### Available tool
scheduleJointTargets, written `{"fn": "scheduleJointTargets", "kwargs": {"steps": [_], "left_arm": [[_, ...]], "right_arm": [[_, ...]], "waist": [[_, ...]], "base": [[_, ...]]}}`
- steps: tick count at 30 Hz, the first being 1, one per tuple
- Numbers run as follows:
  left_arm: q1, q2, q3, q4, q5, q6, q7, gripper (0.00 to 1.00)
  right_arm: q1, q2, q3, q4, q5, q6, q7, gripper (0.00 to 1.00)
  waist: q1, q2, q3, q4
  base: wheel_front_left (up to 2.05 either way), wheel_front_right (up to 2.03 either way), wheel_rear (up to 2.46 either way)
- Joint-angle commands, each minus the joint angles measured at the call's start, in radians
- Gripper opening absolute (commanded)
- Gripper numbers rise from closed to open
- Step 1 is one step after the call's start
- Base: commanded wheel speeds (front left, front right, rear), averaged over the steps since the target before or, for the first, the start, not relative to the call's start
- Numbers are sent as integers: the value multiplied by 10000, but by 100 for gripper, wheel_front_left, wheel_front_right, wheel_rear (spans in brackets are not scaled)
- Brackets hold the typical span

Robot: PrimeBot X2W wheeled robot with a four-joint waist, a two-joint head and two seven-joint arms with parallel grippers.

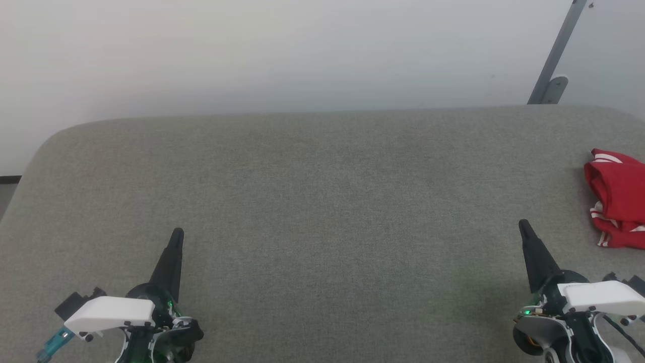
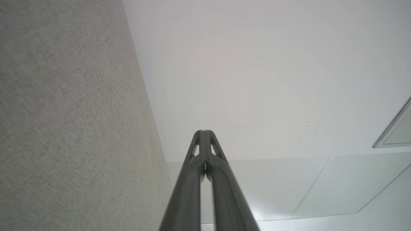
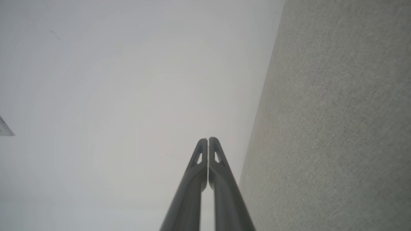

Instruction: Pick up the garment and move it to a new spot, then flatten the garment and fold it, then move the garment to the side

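Observation:
The garment [image 1: 619, 197], bright red with thin white stripes, lies folded at the far right of the grey fabric surface [image 1: 322, 201], partly cut off by the head view's edge. My right gripper [image 1: 524, 227] is shut and empty at the lower right, a short way left of and nearer than the garment. At the lower left my left gripper [image 1: 177, 234] is shut and empty too, far from the garment. In the wrist views both the left gripper [image 2: 203, 132] and the right gripper [image 3: 208, 140] have their fingers pressed together, pointing past the surface's edge toward the pale wall.
A pale wall [image 1: 282, 55] rises behind the surface's rounded far edge. A grey metal bar [image 1: 559, 50] leans at the upper right on a bracket. The surface's left corner curves off near a dark floor strip [image 1: 9, 179].

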Motion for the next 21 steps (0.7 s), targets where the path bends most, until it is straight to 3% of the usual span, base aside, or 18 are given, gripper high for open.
{"fn": "scheduleJointTargets", "kwargs": {"steps": [1,21], "left_arm": [[-112,-28,21,-33,-35,-29,23,0],[-112,-28,20,-33,-37,-29,21,0]], "right_arm": [[-50,34,-6,-28,40,4,31,0],[-50,34,-5,-29,40,4,28,0]], "waist": [[0,0,0,0],[0,0,0,0]], "base": [[0,0,0],[0,0,0]]}}
